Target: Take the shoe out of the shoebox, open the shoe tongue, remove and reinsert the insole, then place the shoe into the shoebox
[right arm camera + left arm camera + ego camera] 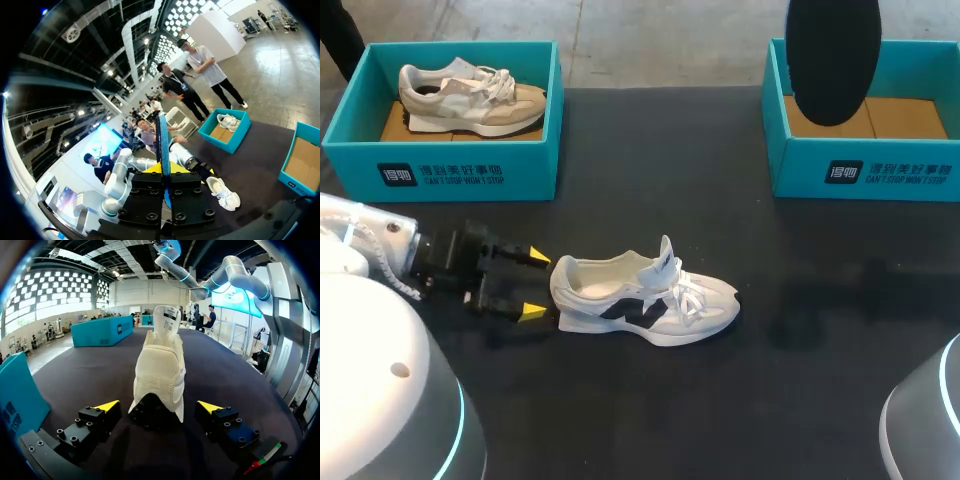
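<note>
The dark table (640, 400) carries two teal shoeboxes. From the white shoe (645, 300), which lies on its sole near the table's middle, the left shoebox (440, 170) sits far behind the heel end and holds a beige shoe (470, 98). The right shoebox (865, 175) sits far behind the toe end, with only its cardboard floor showing.

The white shoe is out of its box, its tongue (666, 252) stands up and its opening gapes. The dark insole (833, 60) is well above the shoe, towards the right shoebox. The right wrist view shows it edge-on, pinched upright in the right gripper (164, 172).

The left gripper (536, 285) lies low on the table at the shoe's heel. Its fingers are spread wide on either side of the heel, and a gap shows on each side.

I judge the removal done and the reinsertion in hand. Next, the left gripper probably needs to back away from the shoe, still open. The right arm would then bring the insole down, turn it flat and slide it toe-first into the opening, under the raised tongue.
</note>
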Action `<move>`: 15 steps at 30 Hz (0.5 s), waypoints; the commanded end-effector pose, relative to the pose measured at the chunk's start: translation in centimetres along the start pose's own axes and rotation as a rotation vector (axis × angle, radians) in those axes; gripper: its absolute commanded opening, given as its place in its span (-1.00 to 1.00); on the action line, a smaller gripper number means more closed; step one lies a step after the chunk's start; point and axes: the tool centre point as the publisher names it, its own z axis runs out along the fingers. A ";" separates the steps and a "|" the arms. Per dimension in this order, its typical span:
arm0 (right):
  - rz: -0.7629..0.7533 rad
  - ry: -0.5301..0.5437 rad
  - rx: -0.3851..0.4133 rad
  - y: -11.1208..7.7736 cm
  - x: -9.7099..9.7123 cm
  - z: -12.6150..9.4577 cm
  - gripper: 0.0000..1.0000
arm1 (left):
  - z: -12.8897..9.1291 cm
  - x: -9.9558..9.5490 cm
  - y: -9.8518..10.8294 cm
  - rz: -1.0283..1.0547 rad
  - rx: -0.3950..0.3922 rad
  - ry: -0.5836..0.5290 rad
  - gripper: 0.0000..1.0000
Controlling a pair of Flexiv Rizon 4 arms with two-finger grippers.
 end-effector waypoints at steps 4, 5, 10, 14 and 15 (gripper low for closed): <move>0.002 -0.003 0.003 0.2 0.0 0.1 -1.00 | -2.9 1.2 -1.8 0.012 -0.151 0.008 1.00; 0.002 -0.003 0.003 0.2 0.0 0.1 -1.00 | -3.1 1.3 -1.9 0.026 -0.174 0.006 1.00; 0.002 -0.003 0.003 0.2 0.0 0.1 -1.00 | -3.8 1.7 -2.2 0.056 -0.275 0.036 1.00; 0.002 -0.003 0.003 0.2 0.0 0.1 -1.00 | -4.3 1.7 -2.7 0.074 -0.354 0.045 1.00; 0.002 -0.003 0.003 0.2 0.0 0.1 -1.00 | -4.3 1.7 -2.9 0.080 -0.374 0.050 1.00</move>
